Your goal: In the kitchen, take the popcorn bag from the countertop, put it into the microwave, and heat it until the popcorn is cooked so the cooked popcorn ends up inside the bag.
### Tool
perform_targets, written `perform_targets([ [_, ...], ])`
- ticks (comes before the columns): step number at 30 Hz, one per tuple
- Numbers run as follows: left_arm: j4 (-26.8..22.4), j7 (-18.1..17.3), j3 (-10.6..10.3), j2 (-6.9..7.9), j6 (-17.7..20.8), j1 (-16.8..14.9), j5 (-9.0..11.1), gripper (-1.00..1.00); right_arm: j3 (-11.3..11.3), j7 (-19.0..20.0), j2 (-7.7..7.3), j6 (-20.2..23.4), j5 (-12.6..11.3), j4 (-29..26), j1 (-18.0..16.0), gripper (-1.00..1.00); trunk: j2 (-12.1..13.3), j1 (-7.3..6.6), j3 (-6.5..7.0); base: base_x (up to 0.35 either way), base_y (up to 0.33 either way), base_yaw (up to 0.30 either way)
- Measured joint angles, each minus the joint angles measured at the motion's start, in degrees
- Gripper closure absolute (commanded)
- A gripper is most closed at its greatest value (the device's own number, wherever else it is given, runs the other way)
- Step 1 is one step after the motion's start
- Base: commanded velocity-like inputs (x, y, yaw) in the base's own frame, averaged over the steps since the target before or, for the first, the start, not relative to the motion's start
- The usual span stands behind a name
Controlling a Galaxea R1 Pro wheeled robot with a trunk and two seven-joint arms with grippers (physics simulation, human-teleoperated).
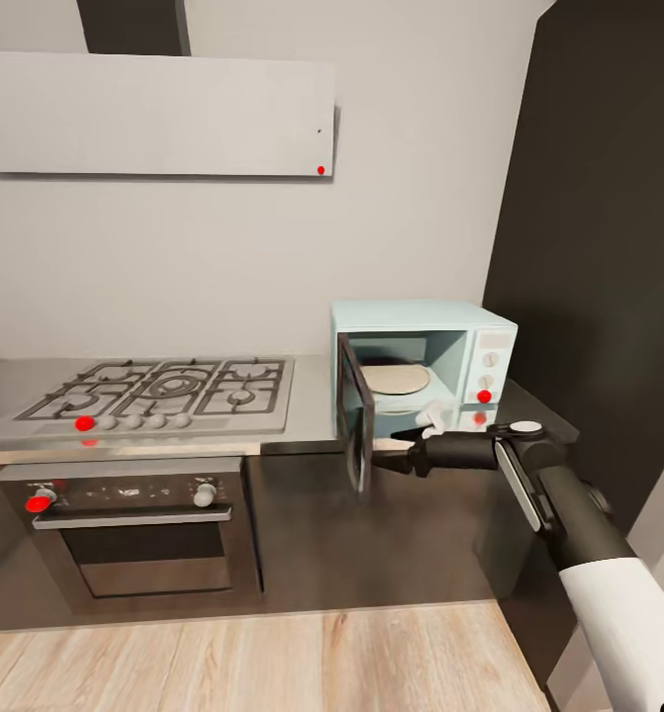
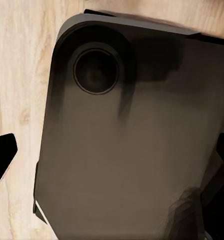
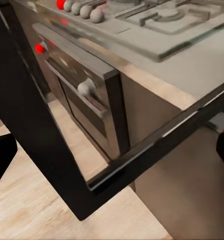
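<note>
The pale-blue microwave [image 1: 426, 371] stands on the countertop [image 1: 310, 400] to the right of the hob. Its dark glass door [image 1: 355, 420] hangs open, swung out to the left. A round turntable [image 1: 395, 379] lies in the cavity. A small whitish thing [image 1: 432, 416] shows in front of the microwave; I cannot tell whether it is the popcorn bag. My right gripper [image 1: 384, 462] reaches to the door's lower outer edge and is open. In the right wrist view the door's frame [image 3: 56, 165] crosses between the spread fingers of the right gripper [image 3: 113, 150]. My left gripper [image 2: 112, 150] is open above my dark base.
A gas hob [image 1: 163, 388] and a built-in oven [image 1: 139, 524] are left of the microwave. A tall dark cabinet [image 1: 609, 247] stands close on the right. A grey hood [image 1: 153, 114] hangs on the wall. Light wood floor [image 1: 272, 658] lies in front.
</note>
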Motion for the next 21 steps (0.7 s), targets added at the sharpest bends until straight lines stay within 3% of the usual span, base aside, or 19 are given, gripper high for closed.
perform_targets([
  [15,0.0,0.0,0.0,0.09,-0.1,0.0,0.0,-1.0,-0.1,0.4,0.0,0.0,-0.2,0.2,0.0,-1.0,0.0,0.0,0.01,0.0,0.043,0.0],
  [21,-0.3,-0.1,0.2,0.09,0.0,0.0,0.1,-1.0,-0.7,0.6,1.3,0.4,-0.9,2.1,0.0,-1.0,0.0,0.0,0.01,0.0,0.0,0.0],
])
